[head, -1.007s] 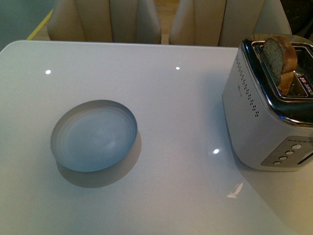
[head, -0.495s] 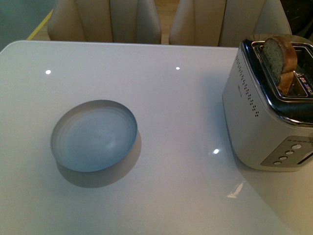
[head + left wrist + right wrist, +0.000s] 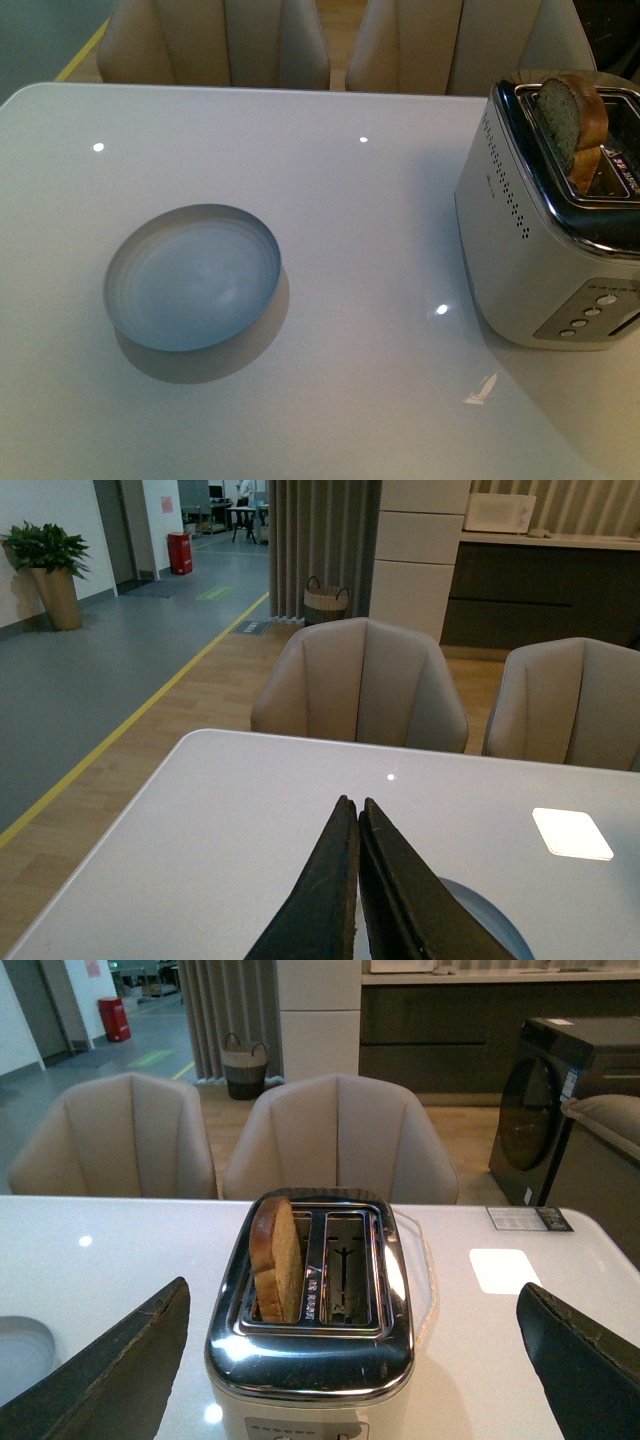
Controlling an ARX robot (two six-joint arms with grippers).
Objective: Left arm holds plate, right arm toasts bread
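The front view was dim and bluish, slightly soft overall. 3 small ceiling-light reflections dotted the glossy desk (image 3: 340, 200), with a streak of glare at the lower right beside the toaster (image 3: 545, 230). The plate (image 3: 192, 277) cast a soft shadow toward the bottom of the frame. The toaster's chrome top glared. In the left wrist view daylight lit the floor at the upper left, a bright rectangle reflected on the desk at the right, and the near claw (image 3: 358, 810) was dark. The right wrist view was brighter and sharp.
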